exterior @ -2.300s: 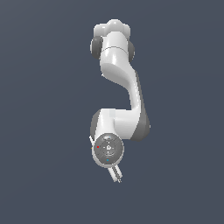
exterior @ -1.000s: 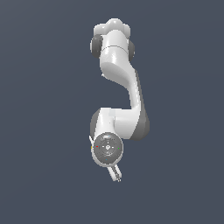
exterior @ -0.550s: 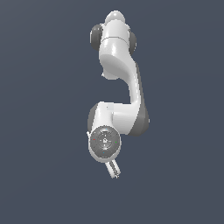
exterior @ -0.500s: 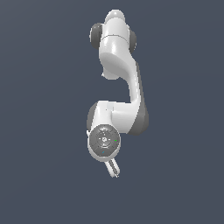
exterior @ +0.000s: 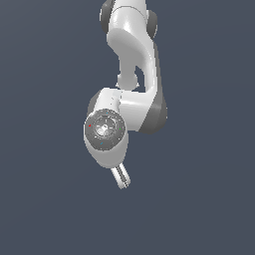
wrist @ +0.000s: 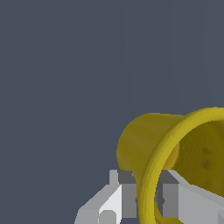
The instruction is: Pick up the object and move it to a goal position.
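Yellow fills the lower part of the wrist view: the object, a small cup-like cylinder, lies with its round rim turned toward the camera and its hollow inside showing as a darker, mottled yellow. Its rim runs as a thick ring past the edge of the picture, so only part of the mouth is seen. The body of the cup tapers back from the rim to a narrower closed end.

The pincer sits at the rim. One grey-and-white finger stands on the outer side of the ring and the other on the side of the opening, so the rim wall passes between them. The two fingers are drawn in narrow, close against the wall, and appear to be clamped on it.

Behind the cup the wrist view shows only flat slate-grey; whether the cup rests on a surface or hangs clear of one cannot be told.

In the exterior view the white arm comes down from the top of the picture, bends at a grey-sided joint, and ends in a round flange facing the camera. Below the flange the pincer pokes out as one slim, slanted pale shape, with its fingers seen edge-on and not separable. The yellow cup does not show in this view. The background there is the same plain slate-grey.
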Controlling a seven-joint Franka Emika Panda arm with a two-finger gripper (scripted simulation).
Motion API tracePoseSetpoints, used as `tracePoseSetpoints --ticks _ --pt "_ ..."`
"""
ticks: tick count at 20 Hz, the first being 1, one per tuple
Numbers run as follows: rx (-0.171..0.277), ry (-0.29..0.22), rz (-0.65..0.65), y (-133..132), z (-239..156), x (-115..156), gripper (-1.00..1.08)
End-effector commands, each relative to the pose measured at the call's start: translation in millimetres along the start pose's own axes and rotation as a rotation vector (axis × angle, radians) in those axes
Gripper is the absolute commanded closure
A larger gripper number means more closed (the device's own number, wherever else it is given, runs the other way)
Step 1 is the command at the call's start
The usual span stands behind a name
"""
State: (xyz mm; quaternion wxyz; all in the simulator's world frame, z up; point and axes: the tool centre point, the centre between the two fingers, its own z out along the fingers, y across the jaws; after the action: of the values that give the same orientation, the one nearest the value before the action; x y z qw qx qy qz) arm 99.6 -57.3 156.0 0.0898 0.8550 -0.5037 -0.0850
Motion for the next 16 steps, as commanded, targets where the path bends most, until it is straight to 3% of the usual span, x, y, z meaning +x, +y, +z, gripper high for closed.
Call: tracePoseSetpoints --ticks 1,16 --pt "0.003 0.001 0.0 15 -20 1 1.08" --pt "0.003 0.001 0.001 107 -135 8 1.08"
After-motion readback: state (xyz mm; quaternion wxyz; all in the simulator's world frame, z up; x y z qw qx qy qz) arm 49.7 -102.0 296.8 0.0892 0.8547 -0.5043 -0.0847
